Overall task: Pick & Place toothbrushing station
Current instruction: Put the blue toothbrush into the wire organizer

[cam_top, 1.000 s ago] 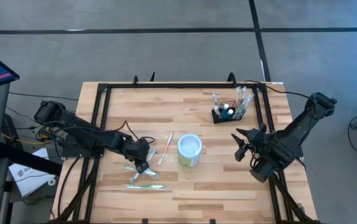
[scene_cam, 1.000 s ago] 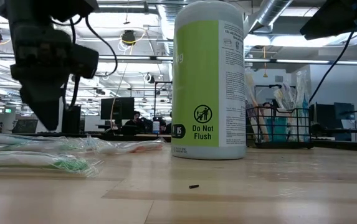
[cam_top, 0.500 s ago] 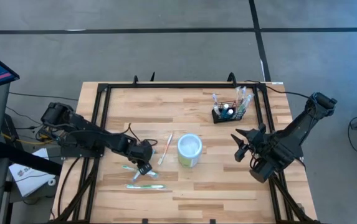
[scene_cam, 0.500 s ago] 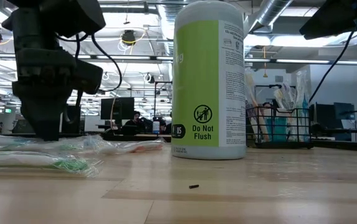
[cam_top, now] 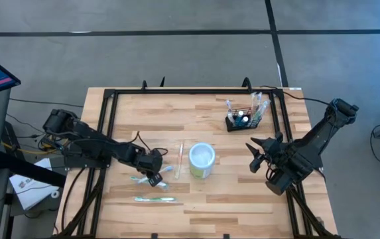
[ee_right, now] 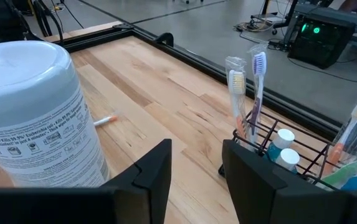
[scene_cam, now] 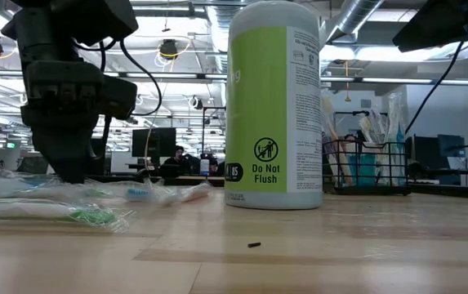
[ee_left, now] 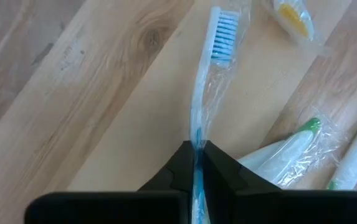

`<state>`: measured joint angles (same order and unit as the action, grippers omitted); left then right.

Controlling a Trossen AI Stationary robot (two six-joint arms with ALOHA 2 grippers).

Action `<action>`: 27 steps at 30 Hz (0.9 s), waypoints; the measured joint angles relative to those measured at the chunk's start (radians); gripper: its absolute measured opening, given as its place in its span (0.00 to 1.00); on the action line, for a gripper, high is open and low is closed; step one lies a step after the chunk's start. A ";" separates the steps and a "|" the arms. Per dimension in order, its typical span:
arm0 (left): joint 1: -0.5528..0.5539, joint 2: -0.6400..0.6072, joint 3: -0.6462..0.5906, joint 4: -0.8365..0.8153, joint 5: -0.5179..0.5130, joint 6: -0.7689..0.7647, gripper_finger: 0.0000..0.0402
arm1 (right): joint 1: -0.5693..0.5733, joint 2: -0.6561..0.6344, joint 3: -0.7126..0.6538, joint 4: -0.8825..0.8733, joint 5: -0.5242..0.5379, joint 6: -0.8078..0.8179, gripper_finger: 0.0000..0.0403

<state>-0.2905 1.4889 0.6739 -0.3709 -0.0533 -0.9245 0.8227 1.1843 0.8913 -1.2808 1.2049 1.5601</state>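
A blue toothbrush (ee_left: 218, 43) in a clear wrapper lies left of the white-and-green wipes tub (cam_top: 201, 160), and my left gripper (cam_top: 153, 175) is shut on it. An orange wrapped toothbrush (cam_top: 179, 159) and green ones (cam_top: 154, 198) lie flat on the wood beside it. The toothbrushing station, a black wire basket (cam_top: 246, 119) with brushes standing in it, sits at the far right. My right gripper (cam_top: 260, 155) hangs open to the right of the tub, with nothing between its fingers (ee_right: 156, 171). My left gripper pinches the blue toothbrush's handle (ee_left: 197, 138), wrapper and all, between its two fingers. The fingers come down from above, slanting from the table's left. The brush runs straight out ahead of them, its bristle head (scene_cam: 139, 193) low over the wood; whether it rests there I cannot tell.
The tall tub (scene_cam: 274, 106) stands mid-table between the loose brushes and the basket (ee_right: 290, 158). A black frame (cam_top: 103, 126) runs round the tabletop. Bare wood lies between the tub and the table's near edge.
My left gripper has come down to the table and taken hold of the blue toothbrush. The brush's bristle head now shows in the low view, to the right of the gripper, where it did not before.
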 joint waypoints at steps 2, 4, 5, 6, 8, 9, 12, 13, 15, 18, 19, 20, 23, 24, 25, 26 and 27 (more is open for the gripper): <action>0.000 -0.009 0.000 0.000 -0.012 0.000 0.01 | 0.000 0.000 0.000 0.000 0.000 0.000 0.33; 0.000 -0.019 0.000 -0.001 -0.036 0.000 0.00 | 0.000 0.000 0.000 0.003 0.000 0.000 0.33; 0.000 -0.028 0.000 -0.002 -0.047 0.000 0.00 | 0.000 0.000 0.000 0.004 0.000 0.000 0.33; 0.000 -0.038 0.000 0.000 -0.053 0.001 0.00 | 0.000 0.000 0.000 0.004 0.000 0.000 0.33; 0.000 -0.060 -0.001 -0.004 -0.070 0.001 0.00 | 0.000 0.000 0.000 0.004 0.000 0.000 0.33; 0.000 -0.075 -0.001 -0.005 -0.079 0.002 0.00 | 0.000 0.000 0.000 0.003 0.000 0.000 0.33; 0.000 -0.119 -0.001 -0.005 -0.090 0.002 0.00 | 0.000 0.000 0.000 0.003 0.000 0.000 0.33; 0.000 -0.134 -0.001 -0.005 -0.098 0.004 0.00 | 0.000 0.000 0.000 0.003 0.000 0.000 0.33; -0.001 -0.168 -0.001 -0.004 -0.114 0.015 0.00 | 0.000 0.000 0.000 0.003 0.000 0.000 0.33; -0.001 -0.217 -0.001 -0.004 -0.150 0.039 0.00 | 0.000 0.000 0.000 0.004 0.000 0.000 0.33; -0.001 -0.238 -0.001 -0.005 -0.166 0.052 0.00 | 0.000 0.000 0.000 0.004 0.000 0.000 0.33; -0.001 -0.257 -0.001 -0.002 -0.183 0.060 0.00 | 0.000 0.000 0.000 0.004 0.000 0.000 0.33; -0.001 -0.310 -0.001 -0.001 -0.253 0.089 0.00 | 0.000 0.000 0.000 0.006 0.001 0.000 0.33; -0.001 -0.328 -0.001 0.003 -0.274 0.106 0.00 | 0.000 0.000 0.000 0.007 0.004 0.000 0.33; -0.001 -0.344 -0.001 0.010 -0.299 0.125 0.00 | 0.000 0.000 0.000 0.009 0.006 0.000 0.33; -0.001 -0.359 -0.001 0.017 -0.324 0.143 0.00 | 0.000 0.000 0.000 0.013 0.010 0.000 0.33; -0.001 -0.374 -0.001 0.029 -0.347 0.169 0.00 | 0.000 0.000 0.000 0.017 0.019 0.000 0.33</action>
<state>-0.2910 1.1149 0.6731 -0.3419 -0.3999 -0.7560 0.8227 1.1839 0.8913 -1.2642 1.2242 1.5604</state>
